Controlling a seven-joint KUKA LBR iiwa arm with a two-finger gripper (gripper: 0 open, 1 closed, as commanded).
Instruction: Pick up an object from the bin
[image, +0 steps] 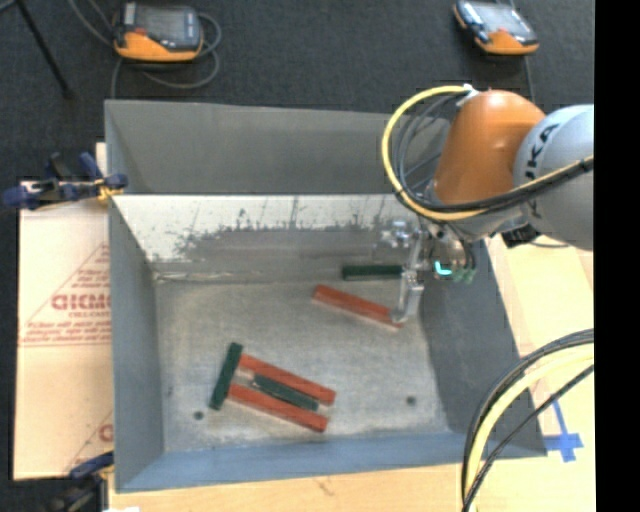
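Observation:
My gripper (403, 314) hangs low at the right side of the bin, its tip at the right end of an orange-red flat bar (350, 304). That bar lies slanted on the bin floor, running up and to the left from the gripper. A dark green bar (370, 270) lies just behind it near the back wall, its right end hidden by the gripper. I cannot make out whether anything is held.
At the front left of the floor lies a small heap: a dark green bar (225, 375), two orange-red bars (290, 379) (275, 408) and another green piece (285, 395) between them. The arm's orange cover and cables stand over the bin's right rear corner.

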